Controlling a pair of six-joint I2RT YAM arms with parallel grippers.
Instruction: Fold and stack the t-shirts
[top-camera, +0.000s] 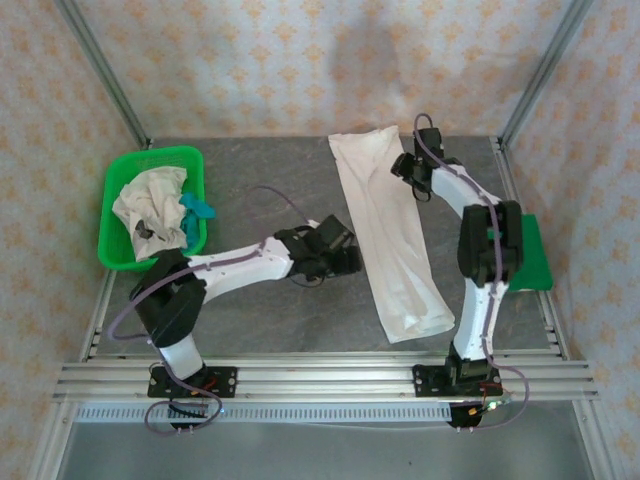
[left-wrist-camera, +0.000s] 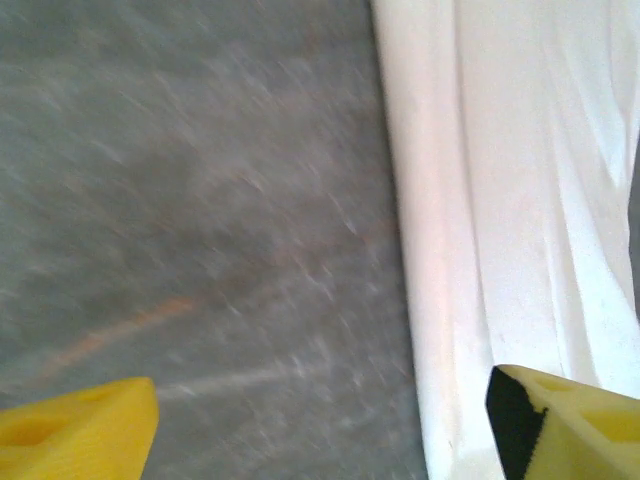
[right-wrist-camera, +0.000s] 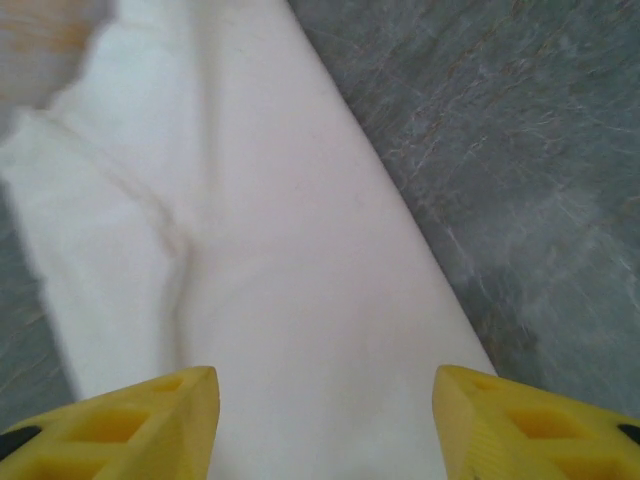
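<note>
One cream t-shirt (top-camera: 390, 240) lies on the grey table, folded into a long narrow strip that runs from far to near. My left gripper (top-camera: 345, 252) hovers at the strip's left edge, about midway along. In the left wrist view it (left-wrist-camera: 320, 430) is open, its yellow fingers (left-wrist-camera: 75, 430) spanning bare table and the shirt's (left-wrist-camera: 520, 200) folded edge. My right gripper (top-camera: 405, 168) sits over the strip's far end. It (right-wrist-camera: 325, 430) is open above the flat cloth (right-wrist-camera: 280, 250), holding nothing. Another cream t-shirt (top-camera: 150, 205) and a teal one (top-camera: 197, 208) lie crumpled in the basket.
The green plastic basket (top-camera: 155, 153) stands at the table's far left. A flat green mat (top-camera: 537, 250) lies at the right edge, beside the right arm. Metal frame posts rise at the back corners, and aluminium rails run along the near edge.
</note>
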